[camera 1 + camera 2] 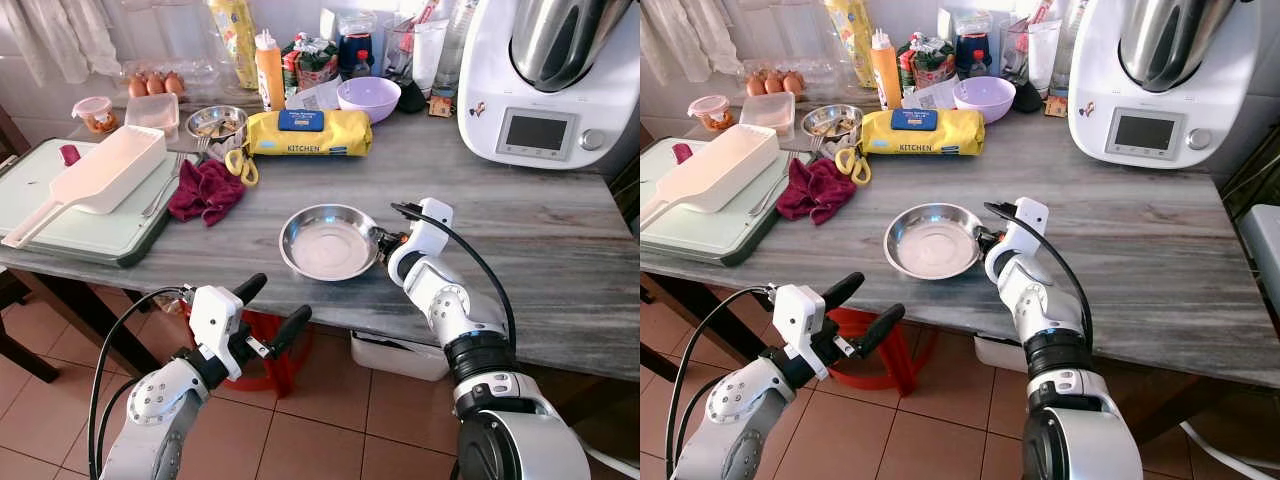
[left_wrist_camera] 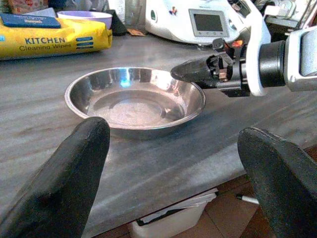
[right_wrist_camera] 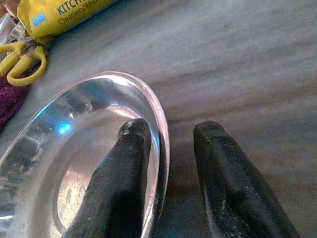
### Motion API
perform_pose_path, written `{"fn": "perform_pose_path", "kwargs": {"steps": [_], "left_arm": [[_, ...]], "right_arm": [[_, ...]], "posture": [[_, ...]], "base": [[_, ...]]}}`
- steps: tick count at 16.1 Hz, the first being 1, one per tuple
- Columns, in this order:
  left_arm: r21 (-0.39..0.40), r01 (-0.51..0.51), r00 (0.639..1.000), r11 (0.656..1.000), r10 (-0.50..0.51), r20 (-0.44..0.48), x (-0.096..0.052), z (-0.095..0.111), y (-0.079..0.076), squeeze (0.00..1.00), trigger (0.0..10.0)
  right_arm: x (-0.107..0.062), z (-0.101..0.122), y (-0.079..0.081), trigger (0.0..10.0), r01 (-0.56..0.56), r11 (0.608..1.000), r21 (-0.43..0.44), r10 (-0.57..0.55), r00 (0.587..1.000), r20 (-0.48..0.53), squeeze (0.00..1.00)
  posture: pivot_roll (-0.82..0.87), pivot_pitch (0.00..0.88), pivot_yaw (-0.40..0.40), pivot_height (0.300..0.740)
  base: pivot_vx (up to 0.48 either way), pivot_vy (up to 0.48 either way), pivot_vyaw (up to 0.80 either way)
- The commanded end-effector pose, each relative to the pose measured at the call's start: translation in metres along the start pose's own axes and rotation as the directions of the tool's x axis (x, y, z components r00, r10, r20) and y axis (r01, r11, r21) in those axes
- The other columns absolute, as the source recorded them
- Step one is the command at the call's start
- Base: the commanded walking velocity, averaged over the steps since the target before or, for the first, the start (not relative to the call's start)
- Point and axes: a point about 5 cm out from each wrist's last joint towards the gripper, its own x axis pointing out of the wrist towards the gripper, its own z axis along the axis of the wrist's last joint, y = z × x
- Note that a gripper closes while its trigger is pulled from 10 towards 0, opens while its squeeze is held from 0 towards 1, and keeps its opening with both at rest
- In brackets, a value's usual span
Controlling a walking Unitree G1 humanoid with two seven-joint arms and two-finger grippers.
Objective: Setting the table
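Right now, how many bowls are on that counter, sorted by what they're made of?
Steel bowls: 2, the empty steel bowl near the counter's front edge, its rim between the right end effector's fingers, and the small steel bowl behind the scissors.
Plastic bowls: 1, the lilac bowl at the back.
Total: 3

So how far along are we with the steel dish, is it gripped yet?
Done: the right gripper has reached the steel dish near the counter's front edge, its jaws straddling the rim, one inside and one outside. In hand: closing on that rim; a gap shows, so no grip yet. Left: lifting and placing it. The left gripper hovers open in front of the counter edge.
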Motion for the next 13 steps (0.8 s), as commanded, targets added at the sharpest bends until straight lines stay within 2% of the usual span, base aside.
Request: {"fn": "perform_pose_path", "kwargs": {"steps": [1,4,6,7,9,10,13], "left_arm": [[0.014,-0.004,1.0,1.0,0.004,-0.009,0.0,-0.001,0.001,0.0,10.0],[0.013,-0.005,1.0,1.0,0.005,-0.006,0.0,0.0,0.0,0.0,10.0],[0.012,-0.01,1.0,1.0,0.01,-0.004,0.0,0.0,0.0,0.0,10.0],[0.011,-0.012,1.0,1.0,0.012,-0.001,0.0,0.0,0.0,0.0,10.0],[0.009,-0.009,1.0,1.0,0.009,0.001,0.0,0.0,0.0,0.0,10.0],[0.01,-0.006,1.0,1.0,0.006,0.0,0.001,-0.001,0.0,0.0,10.0],[0.014,-0.007,1.0,1.0,0.007,-0.004,0.0,-0.001,0.001,0.0,10.0]], "right_arm": [[0.001,0.005,0.004,10.0,-0.013,1.0,-0.004,0.013,1.0,0.016,1.0],[0.0,0.013,0.002,10.0,-0.003,1.0,-0.011,0.004,0.998,0.056,1.0],[-0.007,0.029,0.002,10.0,-0.001,0.996,-0.093,0.015,0.988,0.156,1.0],[-0.015,0.044,0.004,10.0,0.036,0.983,-0.179,0.013,0.964,0.267,1.0],[-0.023,0.05,0.008,10.0,0.038,0.977,-0.21,0.034,0.944,0.329,1.0],[-0.032,0.053,0.01,10.0,0.051,0.959,-0.28,0.063,0.921,0.384,1.0],[-0.047,0.056,0.012,10.0,0.044,0.952,-0.302,0.101,0.889,0.448,1.0]], "posture": [[0.0,0.079,0.024,0.74],[0.0,0.08,0.023,0.74],[0.0,0.079,0.023,0.74],[0.0,0.079,0.023,0.74],[-0.01,0.077,0.023,0.74],[-0.01,0.075,0.025,0.74],[-0.01,0.076,0.027,0.74]], "base": [[0.0,0.0,0.0],[0.0,0.0,0.0],[0.0,0.0,0.0],[0.0,0.0,0.0],[0.0,0.0,0.0],[0.0,0.0,0.0],[0.0,0.0,0.0]]}}
